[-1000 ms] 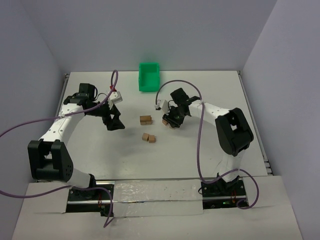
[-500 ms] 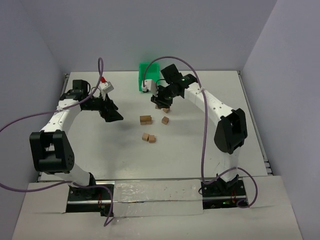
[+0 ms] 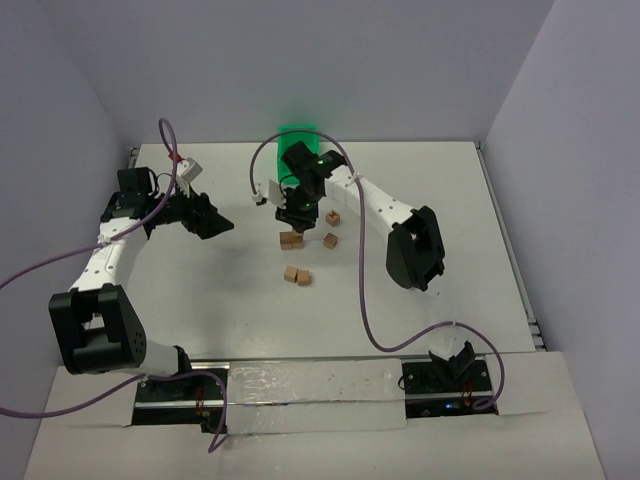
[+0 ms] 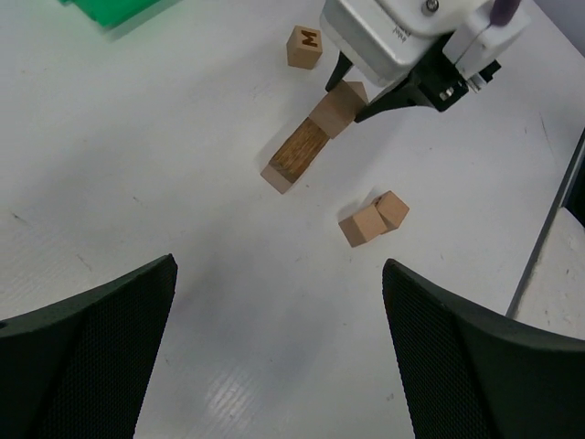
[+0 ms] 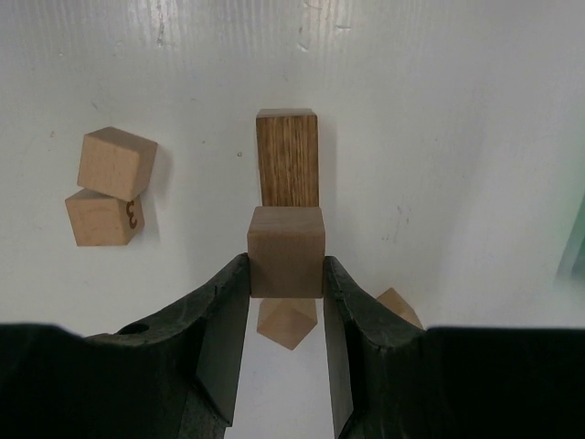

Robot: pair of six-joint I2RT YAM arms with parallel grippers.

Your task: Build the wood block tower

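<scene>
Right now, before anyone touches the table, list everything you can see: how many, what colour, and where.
held block: one, light tan; between the fingers of the right gripper
dark-faced piece: one, tan with a dark brown side; mid-table under the held block; how many cubes make it up is unclear
loose wood blocks: four, light tan; a touching pair nearest the arm bases, two singles right of the dark-faced piece
green bin: one, green; far edge, partly hidden
table: one, white
cables: two, purple; one per arm
left gripper: one, black; open, at the left, apart from all blocks
right gripper: one, black fingers; shut on the held block
</scene>
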